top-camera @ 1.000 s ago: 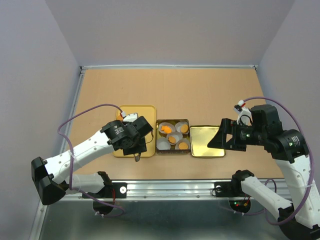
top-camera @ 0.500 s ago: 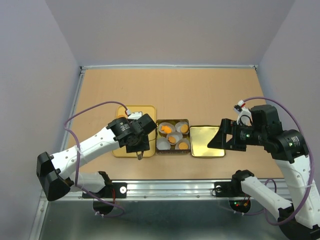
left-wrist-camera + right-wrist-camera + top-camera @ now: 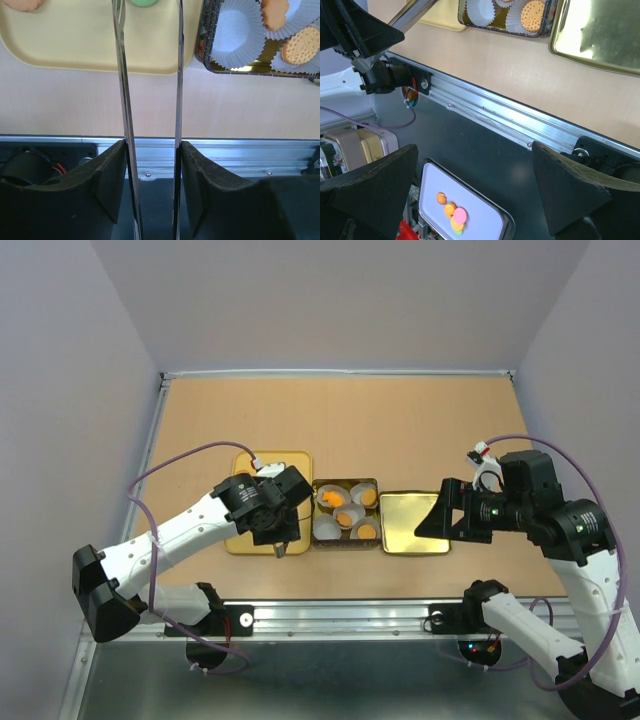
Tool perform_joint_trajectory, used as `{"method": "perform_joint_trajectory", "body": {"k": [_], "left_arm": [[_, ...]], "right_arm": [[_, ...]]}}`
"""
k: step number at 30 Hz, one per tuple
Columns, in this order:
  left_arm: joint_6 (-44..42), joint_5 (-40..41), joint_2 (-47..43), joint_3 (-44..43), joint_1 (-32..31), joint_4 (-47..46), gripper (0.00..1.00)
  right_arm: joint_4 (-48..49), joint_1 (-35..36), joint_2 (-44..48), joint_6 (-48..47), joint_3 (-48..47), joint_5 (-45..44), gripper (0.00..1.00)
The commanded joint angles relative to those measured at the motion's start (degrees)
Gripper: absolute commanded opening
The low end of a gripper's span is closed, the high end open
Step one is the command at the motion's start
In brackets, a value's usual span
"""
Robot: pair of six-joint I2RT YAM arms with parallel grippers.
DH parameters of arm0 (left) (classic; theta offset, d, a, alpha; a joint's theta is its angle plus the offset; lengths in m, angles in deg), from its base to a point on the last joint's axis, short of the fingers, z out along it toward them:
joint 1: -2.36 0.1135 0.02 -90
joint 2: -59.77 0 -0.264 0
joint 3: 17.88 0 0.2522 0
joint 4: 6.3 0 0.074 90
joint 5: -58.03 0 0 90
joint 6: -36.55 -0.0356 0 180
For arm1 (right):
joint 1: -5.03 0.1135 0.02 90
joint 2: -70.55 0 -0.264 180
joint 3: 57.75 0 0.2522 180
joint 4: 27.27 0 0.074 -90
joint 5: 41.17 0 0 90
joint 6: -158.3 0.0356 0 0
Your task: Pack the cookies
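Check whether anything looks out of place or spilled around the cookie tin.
No spill shows near the tin. One oddity: the right wrist view shows a pale tray with a few cookies lying below the table's front rail, well away from the packing area.

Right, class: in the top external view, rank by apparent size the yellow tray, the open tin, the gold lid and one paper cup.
1. yellow tray, though the left arm covers part.
2. open tin and gold lid: too alike to rank.
3. paper cup.
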Motion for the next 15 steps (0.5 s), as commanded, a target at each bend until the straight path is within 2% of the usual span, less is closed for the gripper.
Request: {"method": "perform_joint_trajectory", "body": {"k": [1,11,15], "left_arm": [[-0.22,0.03,-1.45,1.07,-0.02,1.59,0.54],[-0.31,0.91,0.75,1.60,-0.28,1.42,0.50],[-0.75,0.91,0.75,1.33,-0.28,1.42,0.43]], "right_arm": [[1.89,0.22,0.56,-0.84,0.00,-0.06,1.00],[1.81,0.22,0.64,-0.57,-0.26,-0.23,1.00],[1.81,0.22,0.73,-0.75,-0.26,-0.32,1.00]]}}
